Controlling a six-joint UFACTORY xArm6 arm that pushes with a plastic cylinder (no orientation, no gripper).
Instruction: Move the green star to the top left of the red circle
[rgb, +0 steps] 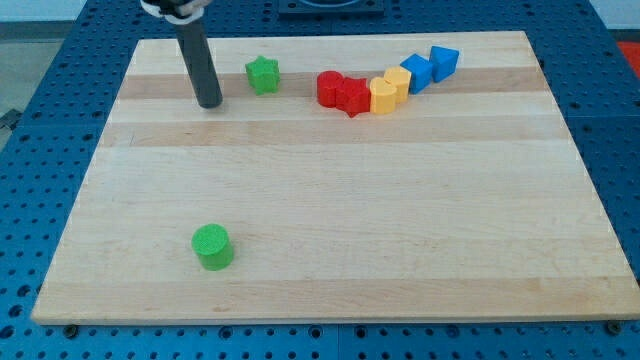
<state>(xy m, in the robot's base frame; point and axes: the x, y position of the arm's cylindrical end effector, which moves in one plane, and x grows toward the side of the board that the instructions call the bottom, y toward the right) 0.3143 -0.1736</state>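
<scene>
Green star (262, 75) sat near tabletop's (320, 230) top, left of red circle (330, 87) | my tip (210, 103) just left of star, apart; no gripper fitted | approach step; next push likely rightward, slightly up.

My tip (210, 103) just left of green star (262, 75)
</scene>
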